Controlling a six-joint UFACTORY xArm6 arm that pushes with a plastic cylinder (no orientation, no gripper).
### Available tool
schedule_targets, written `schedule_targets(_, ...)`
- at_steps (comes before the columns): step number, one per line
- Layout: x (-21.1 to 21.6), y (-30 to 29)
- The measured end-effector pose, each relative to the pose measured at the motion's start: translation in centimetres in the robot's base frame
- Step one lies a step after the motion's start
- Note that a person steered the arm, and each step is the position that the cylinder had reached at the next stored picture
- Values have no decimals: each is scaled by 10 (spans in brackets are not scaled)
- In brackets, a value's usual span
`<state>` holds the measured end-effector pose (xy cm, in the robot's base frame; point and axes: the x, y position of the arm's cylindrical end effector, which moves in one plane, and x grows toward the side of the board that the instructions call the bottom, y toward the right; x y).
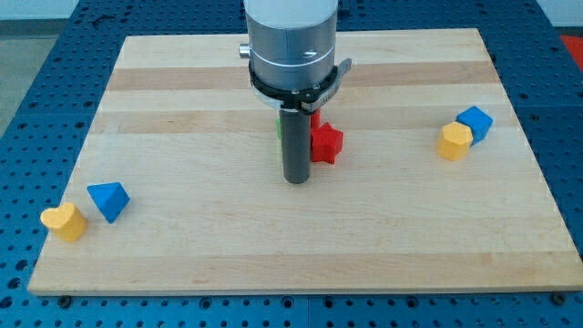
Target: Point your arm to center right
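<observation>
Nearest the camera, a yellow heart block (64, 221) and a blue block (107, 200) with sloped faces sit near each other, not quite touching, at the bench's (273, 264) lower left corner. They are well off to the view's left of my tip (296, 180) and below it.

My tip is the bare end of a dark rod. It has nothing that opens or closes, and it holds nothing. It rests near the middle of the bench.

Just beside my tip, up and to the view's right, is a red star block (325, 143), close to the rod's side; I cannot tell whether they touch. A sliver of a green block (279, 126) shows behind the rod, its shape hidden.

Well apart to the view's right, a yellow block (455, 141) with angled sides touches a blue cube (475, 122).

The goal, the bench's centre right, is pale wood grain. It lies far to my tip's right, around that pair. I judge the pointing is not yet done. A straight slide rightward, kept below the star, looks likely to disturb nothing.
</observation>
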<state>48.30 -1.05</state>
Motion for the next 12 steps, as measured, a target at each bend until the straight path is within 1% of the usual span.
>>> schedule_targets(4,1,-10)
schedule_targets(5,18,-9)
schedule_targets(6,24,-9)
schedule_targets(7,24,-9)
schedule_targets(8,26,7)
schedule_targets(9,34,45)
schedule_targets(11,36,167)
schedule_targets(12,29,235)
